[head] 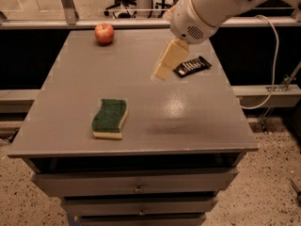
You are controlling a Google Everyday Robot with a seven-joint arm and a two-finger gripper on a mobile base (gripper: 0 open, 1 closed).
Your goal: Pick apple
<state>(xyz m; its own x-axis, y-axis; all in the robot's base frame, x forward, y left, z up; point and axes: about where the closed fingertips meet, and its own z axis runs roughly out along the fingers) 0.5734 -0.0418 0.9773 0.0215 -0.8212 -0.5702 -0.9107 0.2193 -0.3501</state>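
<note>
Apple [104, 33], round, red with yellowish patches; pincer [161, 72] above mid-table [197, 112].

Views: one camera view (the only one given).
Vantage: high and in front of the table [70, 140], on its drawer side.
Facing: down at a slant toward the far edge, past the gripper [162, 72], which hangs over the top right of centre.
Nearness: middling; the whole top fits, with the drawers [136, 185] below.
Frame reach: the apple [104, 33] lies far left beyond the gripper, the sponge [109, 118] nearer and left of it; the arm [211, 4] enters from the upper right.
</note>
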